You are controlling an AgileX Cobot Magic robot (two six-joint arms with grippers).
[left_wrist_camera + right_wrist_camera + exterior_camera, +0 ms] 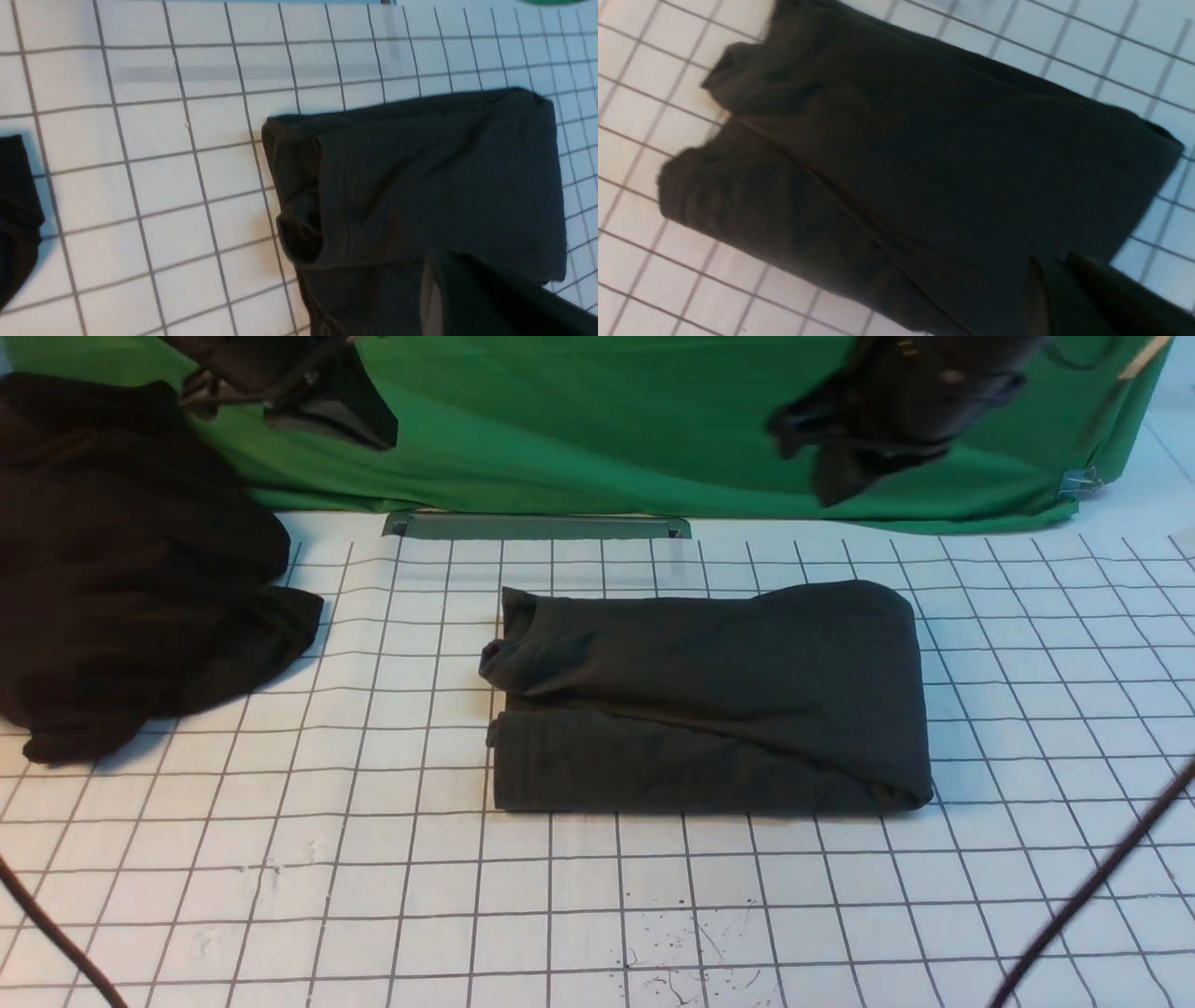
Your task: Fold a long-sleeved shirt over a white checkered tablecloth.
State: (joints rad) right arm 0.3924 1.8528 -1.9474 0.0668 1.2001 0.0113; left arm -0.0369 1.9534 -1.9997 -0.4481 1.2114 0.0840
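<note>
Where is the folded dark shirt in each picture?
Front view: the long-sleeved shirt lies mid-table on the white checkered tablecloth.
Left wrist view: the shirt covers about half the picture.
Right wrist view: the shirt fills most of the picture.
Shared landmark: its bunched open end.

No writing, label, brand, number or sign can be read in any of the views. The long-sleeved shirt (709,700) lies folded with only plain charcoal fabric facing outward (the wrist views, though closer, are too soft to show more than seams and hems). The white checkered tablecloth (373,896) carries only some dark smudges and squiggles near the front and its thin dark grey lines, which form squares and no letters or figures.
</note>
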